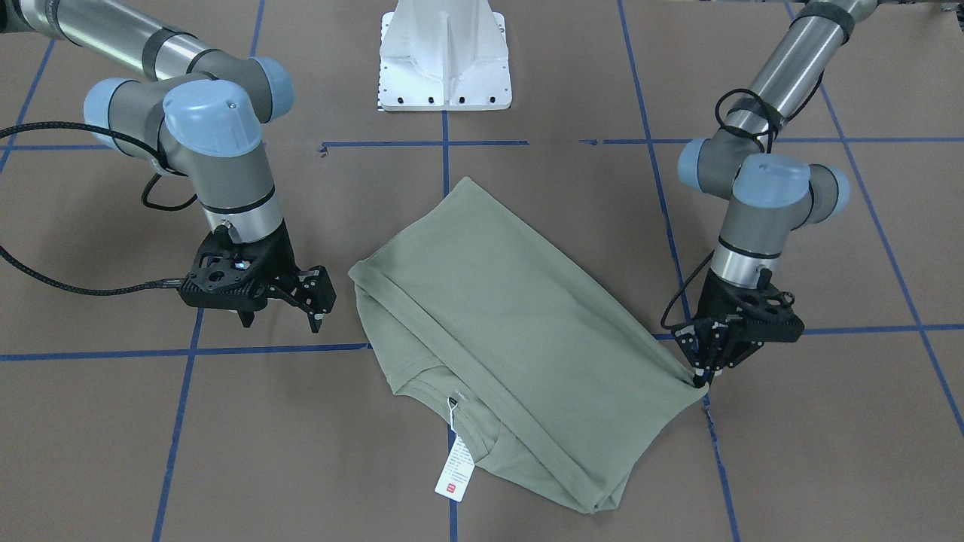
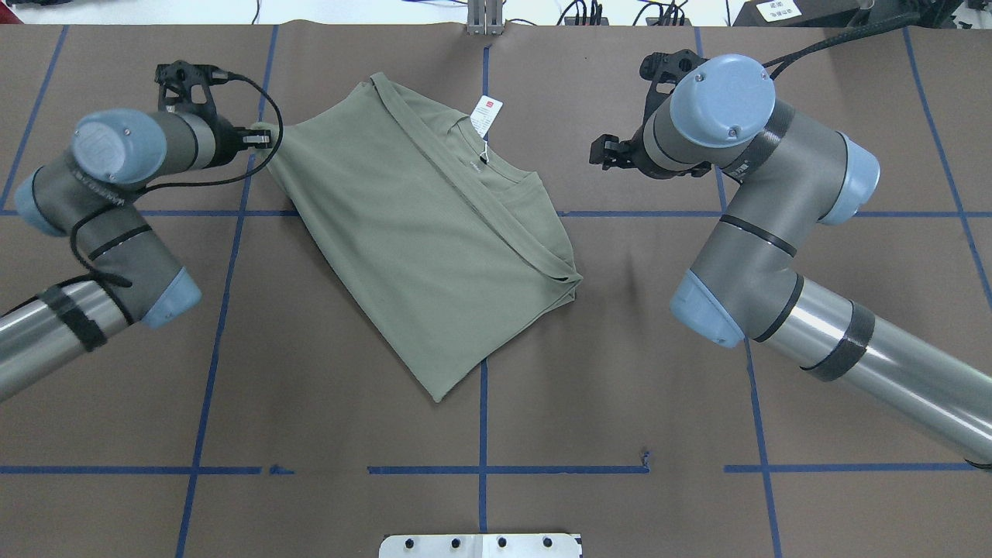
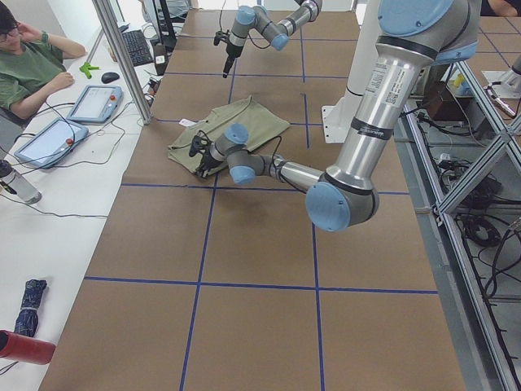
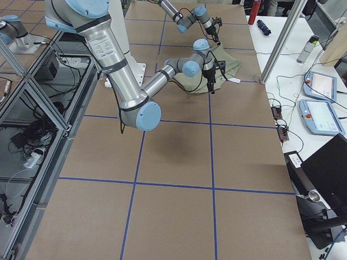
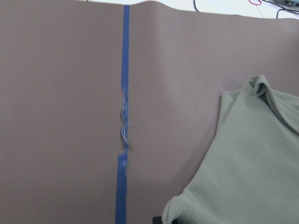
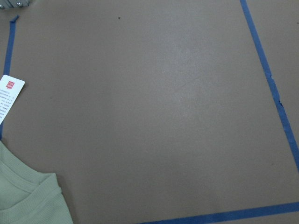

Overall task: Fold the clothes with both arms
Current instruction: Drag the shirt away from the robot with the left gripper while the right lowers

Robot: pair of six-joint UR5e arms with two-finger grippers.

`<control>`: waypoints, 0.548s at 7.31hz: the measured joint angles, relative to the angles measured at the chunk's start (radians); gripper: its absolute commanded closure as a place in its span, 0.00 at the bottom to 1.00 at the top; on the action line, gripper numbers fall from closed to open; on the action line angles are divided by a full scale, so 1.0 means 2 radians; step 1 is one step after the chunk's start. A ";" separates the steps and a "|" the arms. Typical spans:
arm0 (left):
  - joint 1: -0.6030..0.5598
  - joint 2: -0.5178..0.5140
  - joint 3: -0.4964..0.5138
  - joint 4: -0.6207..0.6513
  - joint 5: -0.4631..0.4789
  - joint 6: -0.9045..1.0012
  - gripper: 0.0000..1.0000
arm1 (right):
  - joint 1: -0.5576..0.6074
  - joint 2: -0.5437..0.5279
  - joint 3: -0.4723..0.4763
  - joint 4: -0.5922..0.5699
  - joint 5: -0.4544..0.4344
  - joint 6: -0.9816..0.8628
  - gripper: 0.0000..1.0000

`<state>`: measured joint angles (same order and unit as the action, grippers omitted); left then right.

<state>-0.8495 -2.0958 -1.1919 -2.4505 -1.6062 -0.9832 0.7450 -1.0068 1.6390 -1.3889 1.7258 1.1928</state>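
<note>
The sage-green shirt (image 1: pixel 497 316) (image 2: pixel 418 232) lies folded and slanted across the middle of the brown table. Its ribbed collar (image 1: pixel 444 391) and white hang tag (image 1: pixel 456 470) (image 2: pixel 486 116) (image 6: pixel 9 98) face the far side from the robot. My left gripper (image 1: pixel 702 374) (image 2: pixel 260 139) is low at the shirt's outer corner and shut on that corner of cloth; in the left wrist view the shirt (image 5: pixel 252 163) fills the lower right. My right gripper (image 1: pixel 316 305) (image 2: pixel 606 151) hovers open and empty, a short way off the opposite folded edge, touching nothing.
The white base pedestal (image 1: pixel 444 56) (image 2: pixel 480 545) stands at the robot's side of the table. Blue tape lines (image 1: pixel 181 421) grid the brown surface. In the exterior left view a seated person (image 3: pixel 24 73) and tablets (image 3: pixel 94 102) are at a side table beyond the far edge.
</note>
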 measured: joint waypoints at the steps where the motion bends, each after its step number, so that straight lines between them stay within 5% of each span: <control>1: -0.012 -0.048 0.064 0.000 -0.003 0.020 1.00 | -0.001 0.000 0.000 0.001 0.000 0.001 0.00; 2: -0.022 -0.076 0.106 -0.002 -0.004 0.041 0.87 | -0.002 0.000 0.001 0.002 0.000 0.006 0.00; 3: -0.032 -0.086 0.122 -0.004 -0.006 0.064 0.01 | -0.008 0.000 0.001 0.008 -0.001 0.020 0.03; 4: -0.038 -0.080 0.116 -0.008 -0.014 0.079 0.00 | -0.019 0.003 0.000 0.016 -0.003 0.044 0.13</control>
<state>-0.9263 -2.2553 -0.9603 -2.4671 -1.6346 -0.8242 0.7077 -1.0009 1.6384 -1.3572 1.7204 1.2808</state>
